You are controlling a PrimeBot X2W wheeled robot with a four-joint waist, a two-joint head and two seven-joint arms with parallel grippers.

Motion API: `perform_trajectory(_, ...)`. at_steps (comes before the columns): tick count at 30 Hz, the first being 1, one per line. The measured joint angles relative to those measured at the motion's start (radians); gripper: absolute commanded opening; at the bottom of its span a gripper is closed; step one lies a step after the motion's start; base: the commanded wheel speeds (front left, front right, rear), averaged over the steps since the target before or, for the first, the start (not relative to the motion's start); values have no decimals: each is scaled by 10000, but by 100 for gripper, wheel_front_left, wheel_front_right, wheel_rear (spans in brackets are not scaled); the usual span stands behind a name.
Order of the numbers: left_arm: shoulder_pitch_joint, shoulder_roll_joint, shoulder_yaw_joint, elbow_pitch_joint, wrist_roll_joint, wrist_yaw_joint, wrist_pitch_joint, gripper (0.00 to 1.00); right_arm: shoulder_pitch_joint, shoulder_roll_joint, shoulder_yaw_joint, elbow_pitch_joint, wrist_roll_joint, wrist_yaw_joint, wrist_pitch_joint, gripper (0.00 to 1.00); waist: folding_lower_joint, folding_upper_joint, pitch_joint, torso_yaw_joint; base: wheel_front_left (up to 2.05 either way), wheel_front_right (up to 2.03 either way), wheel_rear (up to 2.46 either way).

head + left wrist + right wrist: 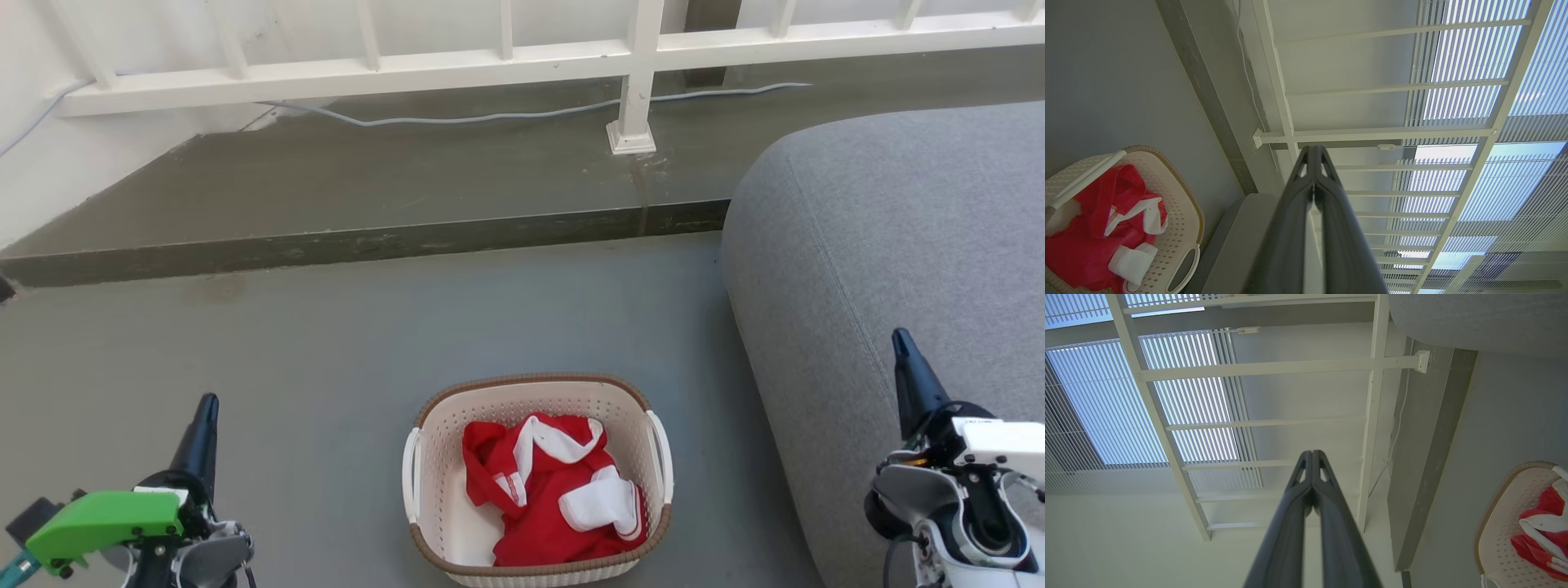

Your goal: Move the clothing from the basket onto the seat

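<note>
Left gripper [206,408]: jaws fully closed, the two dark fingers pressed flat together right to the tip. Nothing between them, touching nothing. In the left wrist view the joined fingers [1306,212] point up at the white railing [1372,132] and window blinds [1457,53]. Green cover [102,518] on that wrist.

Right gripper [900,341]: same, jaws closed tight, tips meeting, no load, no contact. In the head view it shows against the near left part of the seat [890,237]. In the right wrist view the fingers [1327,522] stand free in the air, with the seat's edge off in the top right corner.

Both grippers sit low and near, one at each side, tips pointing away toward the far railing.

Clothing [543,498]: red with white panels and striped trim, bunched in a heap inside the basket [531,381], mostly toward its right and near side. Some bare basket floor shows at the left.

Basket: upright on the grey floor [326,351], near centre, between the two grippers and apart from both. It is just left of the seat; they do not touch.

Seat: big grey cushion filling the right side, top bare.

Far side: raised concrete step [367,245] with the railing standing on it and a grey cable [490,117] lying along it.
</note>
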Motion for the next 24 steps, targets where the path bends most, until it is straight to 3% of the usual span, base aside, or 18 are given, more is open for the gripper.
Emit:
perform_trajectory(17,226,-174,-378,190,35,6,-261,100,325,77,-81,174,-128,-44,-190,100,0,0,7,-64,0,0,0)
perform_trajectory(24,202,-105,-690,73,652,6,-640,100,325,-75,-44,25,-646,-44,-416,100,0,0,7,-93,0,0,0)
